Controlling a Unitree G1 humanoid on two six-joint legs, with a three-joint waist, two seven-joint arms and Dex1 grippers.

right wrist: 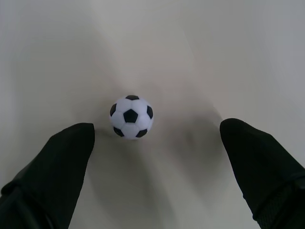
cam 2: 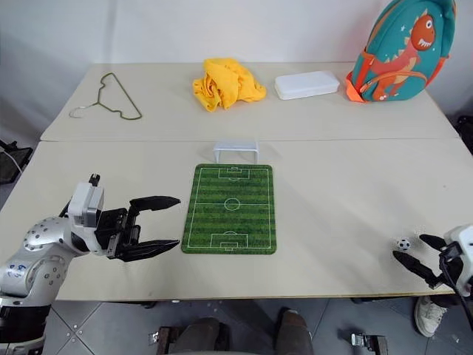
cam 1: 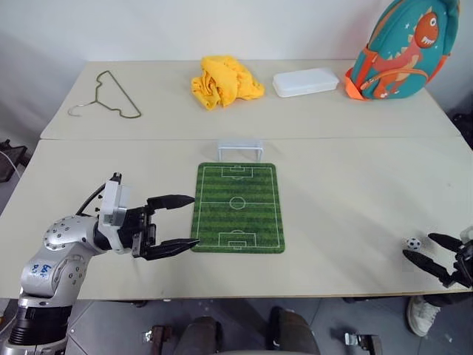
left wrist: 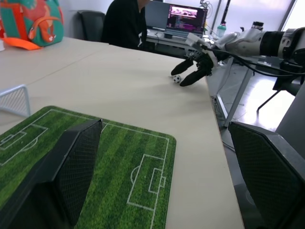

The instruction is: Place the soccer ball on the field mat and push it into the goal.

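While the soccer ball (cam 1: 413,242) sits on the bare surface (cam 1: 347,192) down at four o'clock, close to the near edge, the right tool (cam 1: 434,251) is right there behind it, fingers spread wide, nothing held. From the right wrist view the ball (right wrist: 131,117) lies just ahead of the two black fingertips (right wrist: 71,143), nearer one of them than the other, and touching neither. Ball and tool are just beside each other, a sliver of pale surface between them.

Over at eight o'clock, the left tool (cam 1: 177,220) hangs level above the surface, pointing across toward the field mat (cam 1: 238,207), fingers parted and empty. Its lower fingertip comes right up to the mat's near left corner; I cannot tell whether it touches.

That mat lies flat at the centre of the surface, striped green with white pitch lines, long side running away from the robot. At its far end, twelve o'clock from the centre spot, the goal (cam 1: 239,149) stands upright just beyond the mat's edge. Ball and mat are well apart.

Along the back: a wire hanger (cam 1: 107,96) at eleven o'clock, a crumpled yellow cloth (cam 1: 224,81) near twelve, a white box (cam 1: 305,82) at one, and a teal dinosaur backpack (cam 1: 403,50) upright at two o'clock. In the left wrist view, a person (left wrist: 125,24) in black sits at a desk beyond the surface.
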